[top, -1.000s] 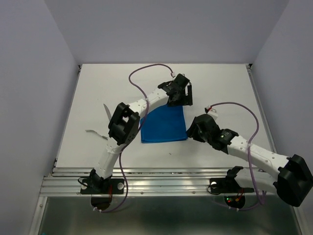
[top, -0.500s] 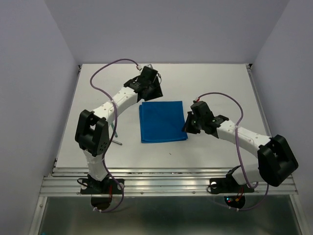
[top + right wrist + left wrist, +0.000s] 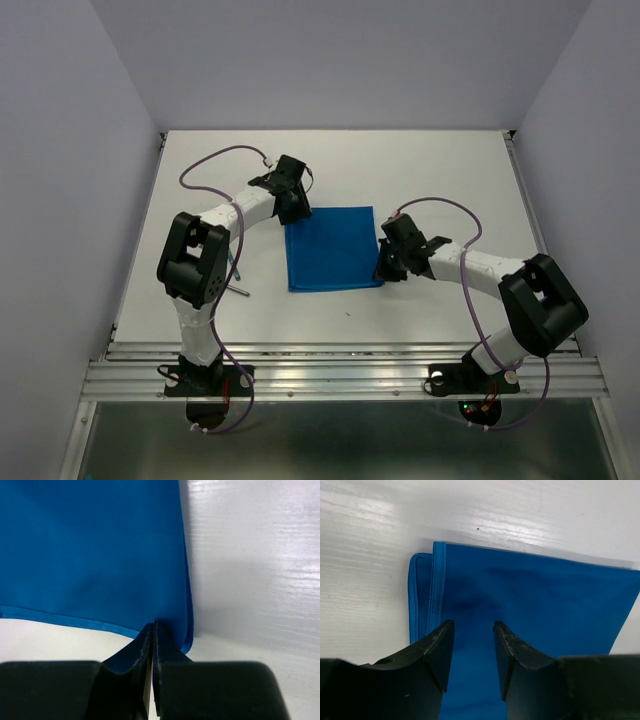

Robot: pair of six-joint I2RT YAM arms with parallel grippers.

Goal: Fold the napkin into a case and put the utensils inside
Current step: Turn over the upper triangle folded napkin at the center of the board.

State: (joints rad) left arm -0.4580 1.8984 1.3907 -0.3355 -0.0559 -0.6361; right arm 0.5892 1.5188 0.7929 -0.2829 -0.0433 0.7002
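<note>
The blue napkin (image 3: 333, 248) lies flat mid-table, folded; two layers show at its far left corner (image 3: 427, 580). My left gripper (image 3: 296, 210) hovers over that corner, its jaws (image 3: 473, 627) open a finger's width with cloth beneath the gap. At the near right corner my right gripper (image 3: 383, 268) has its fingers pressed together (image 3: 153, 626) on the napkin's hem (image 3: 95, 545). The utensils peek out beside the left arm's elbow: a teal handle (image 3: 233, 262) and a grey metal tip (image 3: 242, 291). The rest of them is hidden by the arm.
The left arm's elbow link (image 3: 192, 262) stands over the table's left side. Purple cables loop above both arms. A metal rail (image 3: 330, 372) runs along the near edge, and walls close in the table's sides and back.
The left arm swung from the napkin's far right corner to its far left corner, jaws narrowing. The right gripper moved onto the near right corner and shut.
</note>
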